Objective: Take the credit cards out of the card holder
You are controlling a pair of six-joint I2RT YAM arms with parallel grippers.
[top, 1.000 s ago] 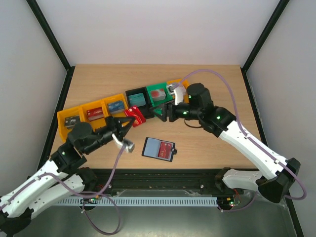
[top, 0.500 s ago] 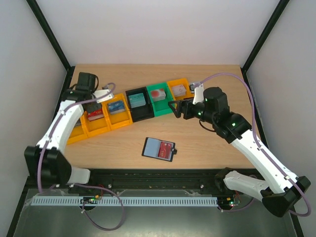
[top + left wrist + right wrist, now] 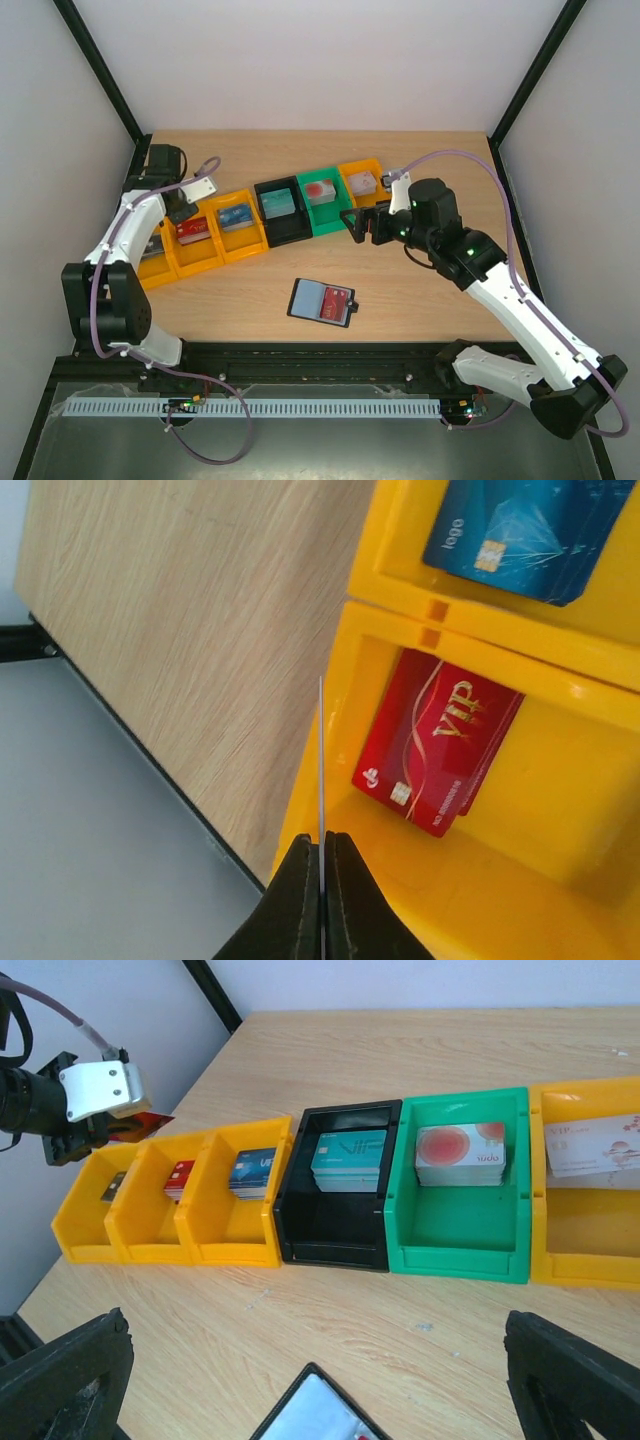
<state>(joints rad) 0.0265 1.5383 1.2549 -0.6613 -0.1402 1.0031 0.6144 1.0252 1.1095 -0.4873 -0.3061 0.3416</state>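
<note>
Presently the left gripper (image 3: 322, 855) stands over the far-left part of the pale wooden desk (image 3: 430, 300). Its two black fingers are pressed together on a thin red plastic credit card (image 3: 321, 750), seen edge-on in the wrist view. The card lines up with the outer wall of a yellow plastic bin (image 3: 560, 880) that holds a stack of red VIP cards (image 3: 440, 745). The neighbouring bin holds blue cards (image 3: 520, 530).

Assessment: the step in hand appears to be placing this card with its like. To do it well, the card should shift inward over the hollow of the bin and come down inside the walls before the fingers part. Released where it hangs, it could strike the rim and fall onto the desk.

The small black folding card holder (image 3: 308, 297) lies opened flat near the middle of the desk's near edge, well apart from both arms. Its left pocket shows blue-grey. A red card with pale markings (image 3: 338, 299) sits in its right pocket, so the task is judged unfinished.

The right gripper (image 3: 352, 222) hovers beyond the holder, near the green plastic bin (image 3: 450, 1225), with its jaws spread wide and nothing between them.
</note>
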